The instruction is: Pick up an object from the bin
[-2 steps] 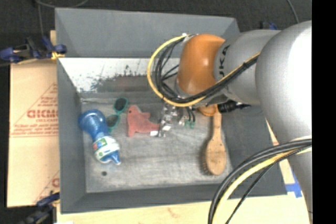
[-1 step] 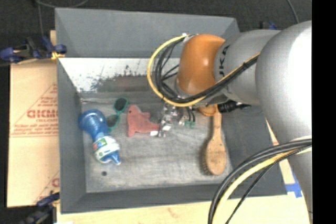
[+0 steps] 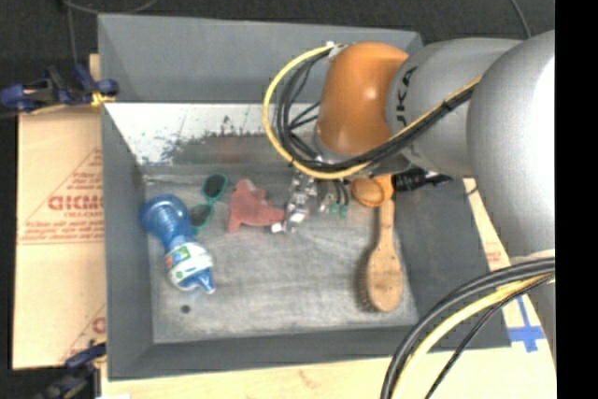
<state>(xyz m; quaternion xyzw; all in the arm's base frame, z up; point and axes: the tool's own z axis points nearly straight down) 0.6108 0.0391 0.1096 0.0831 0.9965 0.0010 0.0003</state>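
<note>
My gripper [image 3: 300,201] hangs low over the middle of the bin, under the arm's orange cover. Its metal tip is at the right edge of a flat red piece [image 3: 247,208] lying on the bin floor; whether they touch is unclear. Left of the red piece lies a small green thing [image 3: 214,189], with a darker bit [image 3: 200,218] below it. Just right of the gripper are a small green scrap [image 3: 339,210] and an orange rounded thing [image 3: 371,191].
A blue bottle [image 3: 174,240] with a white label lies on its side at the bin's left. A wooden brush [image 3: 381,268] lies along the right side, handle pointing to the back. The arm and its cables cover the back right corner.
</note>
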